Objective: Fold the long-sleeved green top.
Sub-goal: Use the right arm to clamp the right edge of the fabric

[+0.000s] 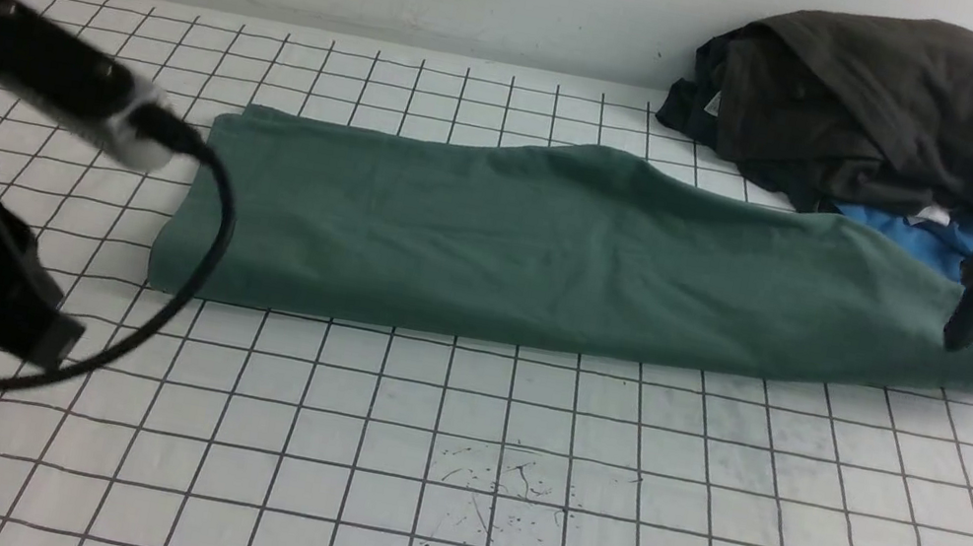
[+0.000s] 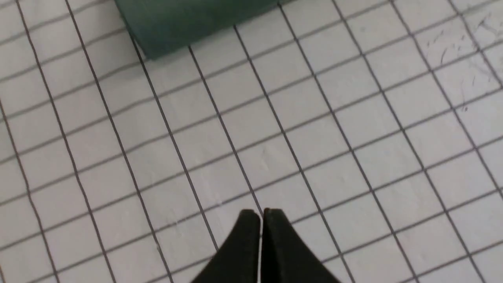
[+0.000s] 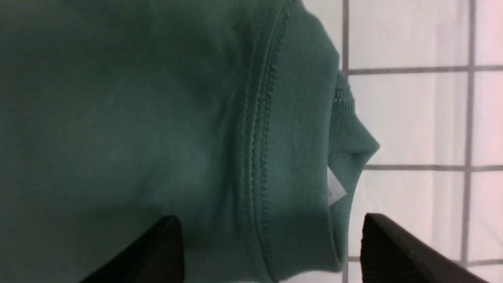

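No writing can be read. A small white label (image 3: 336,186) peeks out from under the folded edge of the green top (image 1: 492,244), with no legible print. A small white tag (image 1: 713,104) also shows on the dark grey garment (image 1: 906,107), too small to read.

The top lies in a long, low band across the far part of the white, black-gridded surface (image 1: 510,477), its right end near the grey garment and a blue garment (image 1: 943,237). It is muted dark green, doubled over on itself, fairly smooth, with soft rises along its far edge and a straighter near edge. A double-stitched seam runs along its right end.

The left hand (image 2: 261,214) is closed, its tips together and empty, apart from the top. The right hand (image 3: 271,239) is spread wide over the top's right end, fingers on either side of the folded edge, not clamped on it.
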`<move>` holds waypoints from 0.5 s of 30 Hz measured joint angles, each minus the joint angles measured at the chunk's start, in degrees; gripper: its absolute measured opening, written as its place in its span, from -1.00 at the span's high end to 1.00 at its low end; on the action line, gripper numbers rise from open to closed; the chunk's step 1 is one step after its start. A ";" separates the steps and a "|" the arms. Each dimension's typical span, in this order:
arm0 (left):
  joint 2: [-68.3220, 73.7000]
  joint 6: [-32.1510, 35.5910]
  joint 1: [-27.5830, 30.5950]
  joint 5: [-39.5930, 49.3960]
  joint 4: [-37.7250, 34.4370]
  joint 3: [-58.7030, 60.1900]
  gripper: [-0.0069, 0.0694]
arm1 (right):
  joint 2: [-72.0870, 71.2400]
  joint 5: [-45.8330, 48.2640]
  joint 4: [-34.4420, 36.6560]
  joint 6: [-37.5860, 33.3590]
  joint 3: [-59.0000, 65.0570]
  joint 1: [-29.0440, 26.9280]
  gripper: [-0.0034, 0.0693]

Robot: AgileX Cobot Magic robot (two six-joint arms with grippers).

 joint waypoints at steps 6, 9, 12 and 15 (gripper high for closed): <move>0.05 -0.04 0.00 0.13 0.30 1.56 0.84 | 2.94 -3.81 -1.72 1.54 0.25 -0.02 -0.52; 0.05 -0.04 0.00 0.13 0.52 1.56 0.84 | 2.98 -4.13 -1.13 1.67 0.25 -0.02 -0.49; 0.05 -0.04 0.00 -0.16 1.47 1.56 0.84 | 2.98 -4.59 1.24 1.49 0.25 -0.08 -0.43; 0.05 -0.04 0.00 -0.24 2.52 1.56 0.84 | 3.09 -4.93 3.95 0.43 0.25 -0.08 -0.24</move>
